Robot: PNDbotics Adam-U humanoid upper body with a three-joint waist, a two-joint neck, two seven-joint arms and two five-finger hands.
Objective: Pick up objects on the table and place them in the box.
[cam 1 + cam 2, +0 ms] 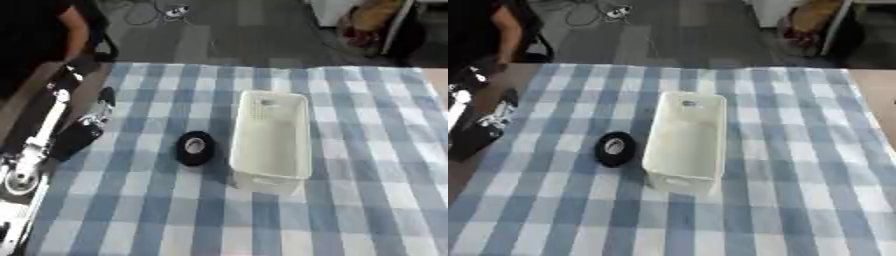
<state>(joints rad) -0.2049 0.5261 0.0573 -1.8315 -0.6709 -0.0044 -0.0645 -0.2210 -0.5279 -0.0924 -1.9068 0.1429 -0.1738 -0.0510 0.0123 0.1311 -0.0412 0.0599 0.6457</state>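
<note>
A white plastic box stands lengthwise in the middle of the blue-and-white checked table; its inside shows nothing. Just left of it lies a black roll of tape, its hole turned up towards me, close to the box's left wall. My left hand is at the table's left edge, well left of the roll and a little farther back, with its fingers stretched out towards the far side and holding nothing. Its black forearm and silver arm parts run down the left border. My right hand shows in neither view.
The checked cloth has bare stretches in front of and to the right of the box. Bare brown table shows past the cloth's right edge. Beyond the far edge are grey floor and cables.
</note>
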